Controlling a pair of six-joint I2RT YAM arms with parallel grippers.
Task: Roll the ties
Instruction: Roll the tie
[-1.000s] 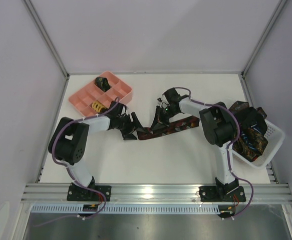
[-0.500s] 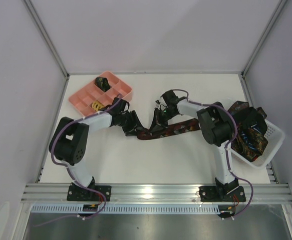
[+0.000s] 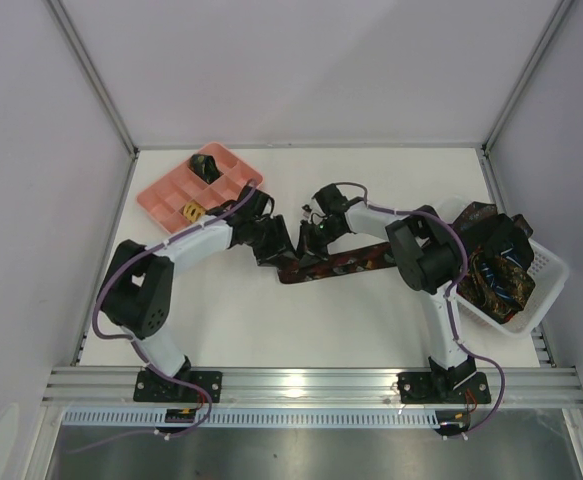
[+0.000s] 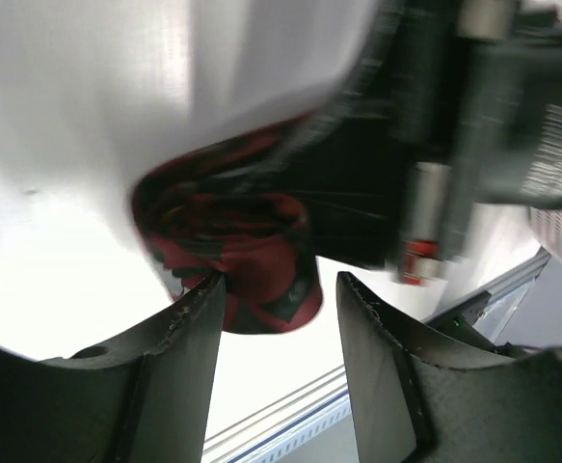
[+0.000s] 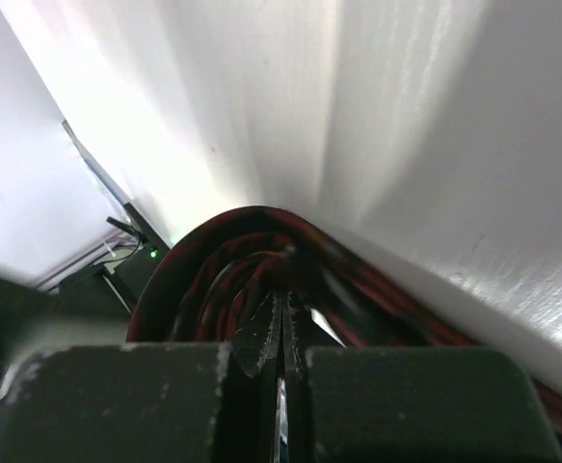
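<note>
Far left on the table (image 3: 301, 320) sits one pink tray (image 3: 161, 192), and two of its compartments are filled: one dark rolled tie (image 3: 206, 165) in a compartment at the far edge, and one yellow-patterned rolled tie (image 3: 191, 210) in a compartment on the near side. Moving right, the left arm stretches past the tray's right corner toward the middle of the table. The left gripper (image 4: 279, 282) is partly open. Its two fingers (image 4: 199, 328) stand apart on either side of the coiled end of the red-and-black tie (image 3: 356, 258); one fingertip is right against the fabric and the other shows a sliver of gap. That is the one tie out on the table. It lies at the centre, with its coiled end between the two grippers and its loose length trailing right toward the right arm's elbow. Just right of the coil is the right gripper (image 5: 281, 318), pinched fully shut on the tie. In the wrist view the red-and-black loops wind around its closed tips. At the far right edge sits one white basket (image 3: 554, 268) holding a heap of ties (image 3: 491, 265), dark and patterned, too tangled to count.
</note>
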